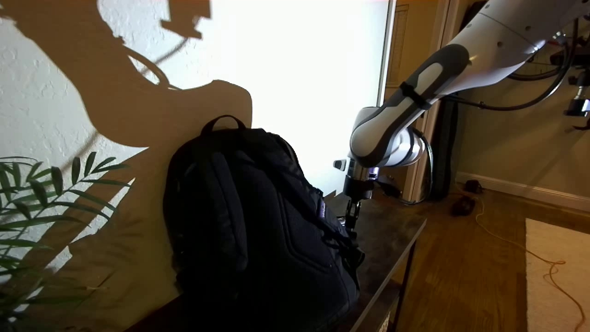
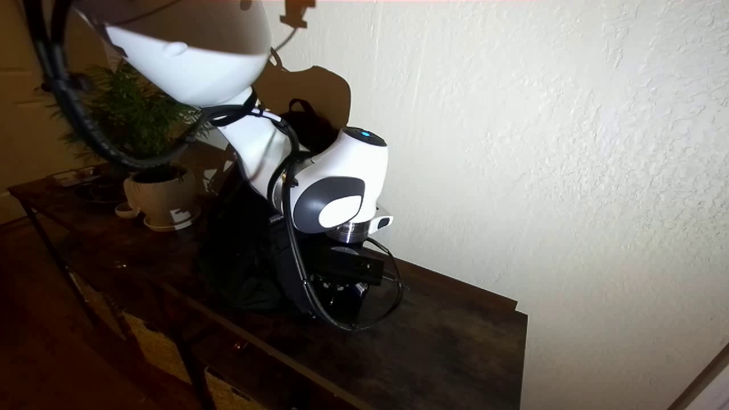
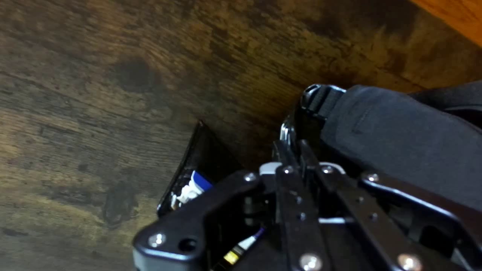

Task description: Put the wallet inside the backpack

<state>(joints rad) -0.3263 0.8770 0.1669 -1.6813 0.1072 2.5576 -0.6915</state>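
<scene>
The black backpack (image 1: pixel 258 221) stands upright on the dark wooden table, leaning toward the wall. It also shows in an exterior view (image 2: pixel 245 262), partly behind the arm. Its grey padded strap (image 3: pixel 399 139) lies right of the jaws in the wrist view. The black wallet (image 3: pixel 212 152) stands partly opened, with white, blue and yellow cards showing, left of and under my gripper (image 3: pixel 293 148). The fingers are almost together with dark material in the narrow gap; they appear shut on the wallet, though the contact is dark. In an exterior view the gripper (image 1: pixel 351 216) is low beside the backpack, which hides most of the wallet.
The table (image 2: pixel 444 336) runs along a white textured wall (image 2: pixel 541 142). A potted plant (image 2: pixel 168 196) stands on the table past the backpack. The table's edge (image 1: pixel 401 263) is near the gripper. A black cable (image 2: pixel 356 327) loops round the wrist.
</scene>
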